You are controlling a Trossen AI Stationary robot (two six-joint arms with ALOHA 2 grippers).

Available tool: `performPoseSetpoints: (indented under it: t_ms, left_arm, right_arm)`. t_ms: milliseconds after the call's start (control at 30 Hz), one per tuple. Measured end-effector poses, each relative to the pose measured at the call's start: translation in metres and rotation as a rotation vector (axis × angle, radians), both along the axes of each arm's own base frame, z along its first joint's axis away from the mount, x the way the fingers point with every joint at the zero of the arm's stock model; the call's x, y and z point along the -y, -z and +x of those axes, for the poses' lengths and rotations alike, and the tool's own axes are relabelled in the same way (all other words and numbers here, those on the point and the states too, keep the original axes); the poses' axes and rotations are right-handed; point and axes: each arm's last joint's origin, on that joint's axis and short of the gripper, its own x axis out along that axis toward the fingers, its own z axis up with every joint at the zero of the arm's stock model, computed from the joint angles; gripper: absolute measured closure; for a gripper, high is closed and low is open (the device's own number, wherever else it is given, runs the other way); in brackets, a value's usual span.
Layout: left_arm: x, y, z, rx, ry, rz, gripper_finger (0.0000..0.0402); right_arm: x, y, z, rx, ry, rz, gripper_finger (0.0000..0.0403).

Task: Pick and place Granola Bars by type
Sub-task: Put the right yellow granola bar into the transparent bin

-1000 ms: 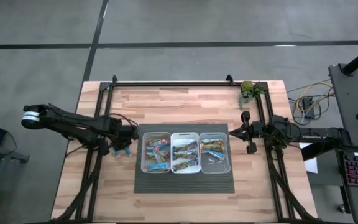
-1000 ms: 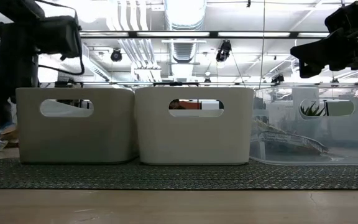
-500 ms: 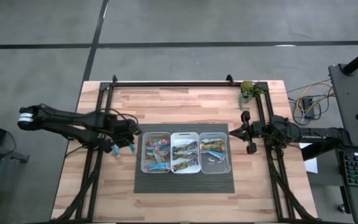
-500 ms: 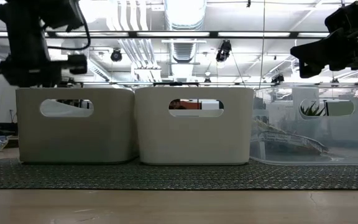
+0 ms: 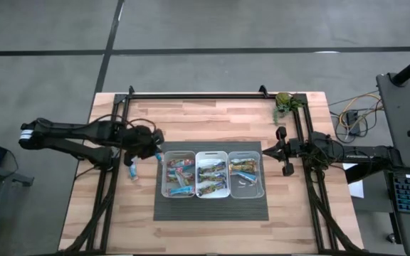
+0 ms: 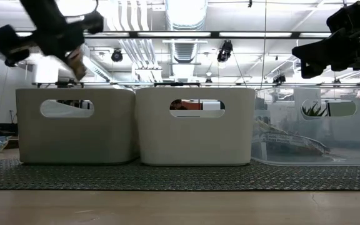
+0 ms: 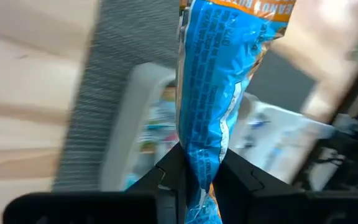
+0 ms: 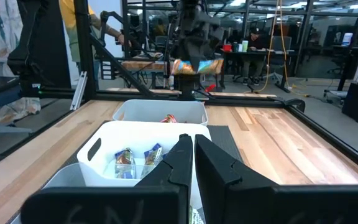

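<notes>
The left gripper [image 5: 154,147] is closed on a blue-wrapped granola bar [image 7: 219,87], pinching it near its middle so that the bar's long axis runs crosswise to the fingers. In the overhead view the gripper hangs just beside the outer corner of the left bin [image 5: 178,173], at the edge of the dark ribbed mat [image 5: 212,206]. The bin therefore lies a short way inward from the held bar, toward the table's middle, and below it; in the table-level view the gripper [image 6: 74,59] rides above the bin's rim.

The left arm is plainly the nearer one. The right gripper [image 5: 265,150] waits with its fingers shut and empty just outside the clear right bin [image 5: 246,173], well apart from the bar.

Three bins stand touching in a row on the mat. The left bin and the middle bin [image 5: 212,173] already hold several bars; the right one holds few. One more bar [image 5: 133,171] lies on the bare wooden table [image 5: 212,117] beside the mat, near the left arm.

Judgement: the bar must be carried inward and over the rim before release. A small green plant [image 5: 285,103] sits at the far corner, clear of the work.
</notes>
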Motion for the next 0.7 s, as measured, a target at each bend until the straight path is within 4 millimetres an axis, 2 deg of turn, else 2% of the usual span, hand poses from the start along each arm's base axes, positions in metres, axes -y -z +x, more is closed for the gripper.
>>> performPoseSetpoints:
  t_ms: [233,700]
  left_arm:
    - [-0.002,-0.028,0.016,0.066,0.046,0.125,0.0356]
    - [-0.002,-0.054,0.072,0.036,0.289,0.329,0.0356]
  right_arm:
    - [0.000,0.000,0.000,0.001,0.000,0.000,0.0394]
    - [0.000,0.000,0.000,0.000,0.000,0.000,0.0394]
